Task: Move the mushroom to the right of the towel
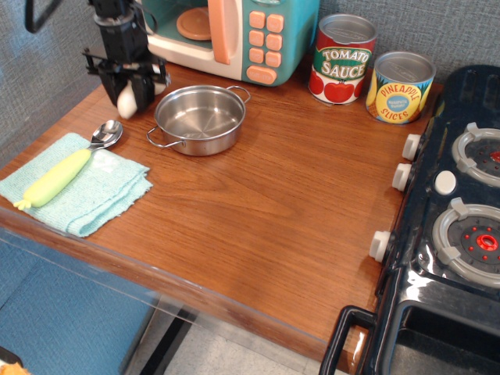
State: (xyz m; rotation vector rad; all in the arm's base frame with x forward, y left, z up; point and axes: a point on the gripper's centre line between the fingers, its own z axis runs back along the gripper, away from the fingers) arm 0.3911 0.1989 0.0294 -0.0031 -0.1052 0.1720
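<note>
The mushroom (126,101) lies at the back left of the wooden table, left of the steel pan; only the pale end of its cream stem shows between the fingers. My black gripper (130,92) reaches down over it, its fingers drawn in tight against the stem. The stem end still looks to be at table level. The light teal towel (86,195) lies folded at the front left corner, well in front of the gripper. The mushroom's cap is mostly hidden behind the gripper.
A spoon with a yellow-green handle lies on the towel, and its metal bowl rests at the towel's back edge. The steel pan (199,119) sits just right of the gripper. A toy microwave (242,35) and two cans (342,58) stand at the back. A toy stove (457,234) is on the right.
</note>
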